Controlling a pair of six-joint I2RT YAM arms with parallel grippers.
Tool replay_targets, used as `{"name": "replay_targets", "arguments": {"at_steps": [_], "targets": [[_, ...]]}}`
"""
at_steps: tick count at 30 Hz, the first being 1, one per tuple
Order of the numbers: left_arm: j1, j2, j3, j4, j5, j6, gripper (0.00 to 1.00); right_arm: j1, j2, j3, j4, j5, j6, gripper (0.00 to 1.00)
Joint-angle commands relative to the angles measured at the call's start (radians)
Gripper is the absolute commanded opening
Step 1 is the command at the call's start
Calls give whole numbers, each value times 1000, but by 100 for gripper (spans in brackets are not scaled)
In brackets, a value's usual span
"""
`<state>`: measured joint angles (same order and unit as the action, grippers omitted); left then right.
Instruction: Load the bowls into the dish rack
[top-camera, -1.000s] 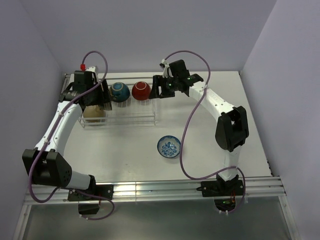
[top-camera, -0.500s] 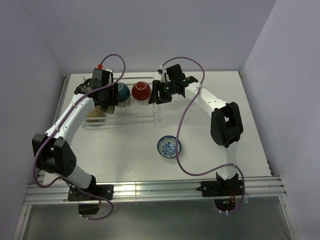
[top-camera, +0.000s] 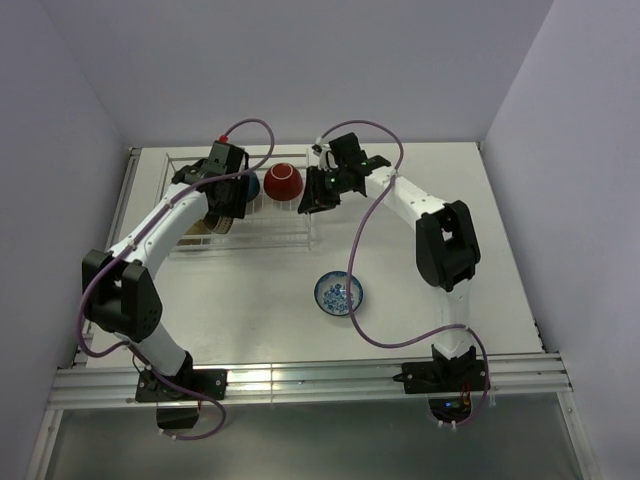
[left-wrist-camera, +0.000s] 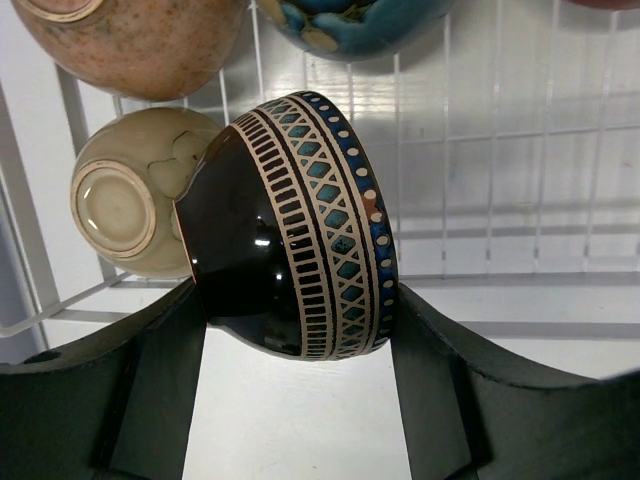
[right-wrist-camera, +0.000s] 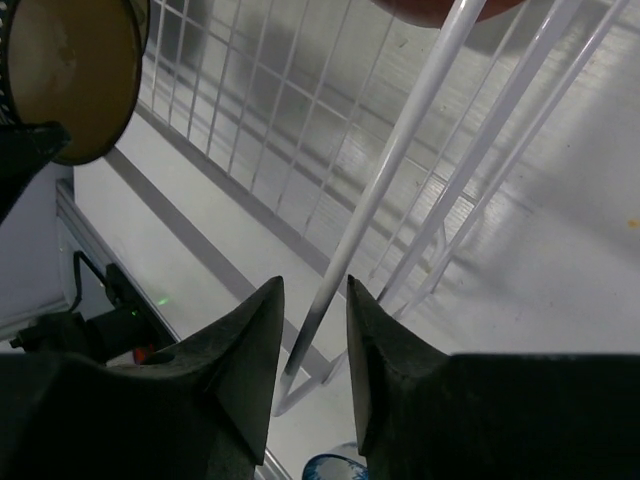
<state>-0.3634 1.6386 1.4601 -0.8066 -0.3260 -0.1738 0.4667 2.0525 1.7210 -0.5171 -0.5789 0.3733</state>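
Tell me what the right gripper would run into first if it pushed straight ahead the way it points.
The dish rack: one of its white end wires runs between the right gripper's fingertips, so pushing on would likely strike that wire first, then the rack's grid beyond. Depth is hard to judge.

Bare grid (top-camera: 275, 228) is lying open for you in the rack's (top-camera: 270, 248) near-right half. Tan bowls (left-wrist-camera: 125, 205) are crowding its left end, the red bowl (top-camera: 283, 182) is blocking the far side, and a wire (right-wrist-camera: 390, 180) is standing between your right hand's (right-wrist-camera: 312, 300) fingers.
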Motion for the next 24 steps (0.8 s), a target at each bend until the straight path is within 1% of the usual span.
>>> {"name": "replay_targets", "arguments": {"at_steps": [1, 2, 3, 5, 6, 8, 9, 16, 24], "targets": [[-15, -2, 62, 1, -96, 40, 0, -3, 9, 2, 22, -22, -7, 35], [-23, 10, 62, 0, -111, 45, 0, -3, 12, -1, 23, -25, -2, 32], [-28, 16, 62, -2, -123, 49, 0, -3, 14, -3, 26, -33, -4, 24], [-37, 33, 63, -2, -162, 53, 0, -3, 20, -6, 26, -38, -7, 17], [-39, 39, 63, 0, -172, 53, 0, -3, 20, -6, 22, -38, -10, 8], [-45, 53, 68, 3, -202, 56, 0, -5, 21, -5, 20, -38, -13, 1], [-45, 56, 71, 4, -211, 57, 0, -5, 21, -5, 22, -36, -13, 0], [-46, 110, 92, 15, -268, 96, 0, -11, 20, -6, 23, -55, -13, 0], [-48, 145, 94, -20, -217, 102, 0, -10, 26, 0, 23, -73, -7, 0]]}}
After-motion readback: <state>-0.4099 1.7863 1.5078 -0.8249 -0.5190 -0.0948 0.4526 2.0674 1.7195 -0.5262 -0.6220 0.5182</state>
